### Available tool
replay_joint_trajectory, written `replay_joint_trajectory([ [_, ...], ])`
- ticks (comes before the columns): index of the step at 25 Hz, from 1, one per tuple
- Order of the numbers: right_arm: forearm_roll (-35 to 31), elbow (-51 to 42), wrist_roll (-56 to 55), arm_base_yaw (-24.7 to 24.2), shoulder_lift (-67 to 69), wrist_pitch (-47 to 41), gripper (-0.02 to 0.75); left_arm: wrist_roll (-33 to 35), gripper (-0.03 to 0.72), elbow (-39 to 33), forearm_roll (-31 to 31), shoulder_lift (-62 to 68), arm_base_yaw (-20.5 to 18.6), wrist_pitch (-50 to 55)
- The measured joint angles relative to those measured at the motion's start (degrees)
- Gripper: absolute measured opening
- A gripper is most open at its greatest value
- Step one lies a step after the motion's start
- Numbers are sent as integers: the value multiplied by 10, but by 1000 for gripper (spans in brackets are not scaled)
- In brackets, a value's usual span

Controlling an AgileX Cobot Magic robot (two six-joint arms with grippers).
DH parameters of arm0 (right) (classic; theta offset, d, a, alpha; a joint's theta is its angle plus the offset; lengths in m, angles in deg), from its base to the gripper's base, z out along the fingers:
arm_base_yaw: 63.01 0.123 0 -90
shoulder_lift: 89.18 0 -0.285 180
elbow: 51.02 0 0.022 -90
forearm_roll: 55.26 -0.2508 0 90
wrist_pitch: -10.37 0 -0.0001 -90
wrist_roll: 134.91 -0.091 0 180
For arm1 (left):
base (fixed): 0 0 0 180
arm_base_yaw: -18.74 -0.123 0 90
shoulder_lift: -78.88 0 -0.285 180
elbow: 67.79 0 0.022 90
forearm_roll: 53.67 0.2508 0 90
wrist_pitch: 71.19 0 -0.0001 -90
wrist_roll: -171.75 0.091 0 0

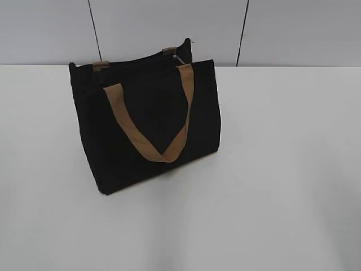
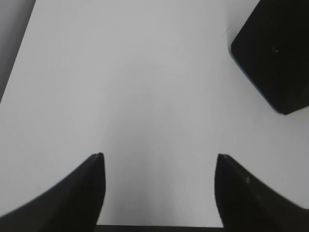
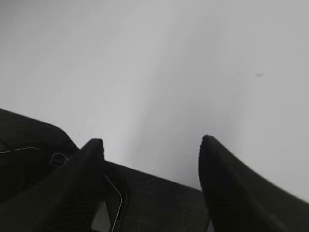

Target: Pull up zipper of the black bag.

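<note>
Exterior view shows you the black bag (image 1: 149,121) upright on the white surface (image 1: 282,169), soft fabric that likely buckles; brace it and take the zipper (image 1: 177,58) tab. Both end effectors (image 2: 159,159) (image 3: 151,141) gape wide, empty.

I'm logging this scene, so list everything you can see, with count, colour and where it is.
black bag: one, black, upright on the table, left of centre
strap handles: tan, the front one hanging down the bag's front
tabs: two, tan, at the bag's top ends
zipper: one, small silvery pull near the top right end
table: one, white
wall panels: grey, behind the table
left claw: one, black, open over bare table
right claw: one, black, open
</note>
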Motion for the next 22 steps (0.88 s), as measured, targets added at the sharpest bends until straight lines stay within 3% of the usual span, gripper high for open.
replay_joint_trajectory([
  [9, -19, -92, -4, 0, -168, -2, 470, 7, 527, -49, -11, -126, 0, 23],
  [15, -19, -98, -4, 0, -271, -7, 469, 7, 527, -61, -21, -205, 0, 4],
  [22, -19, -98, -4, 0, -349, -10, 470, 10, 527, -62, -21, -209, 0, 2],
])
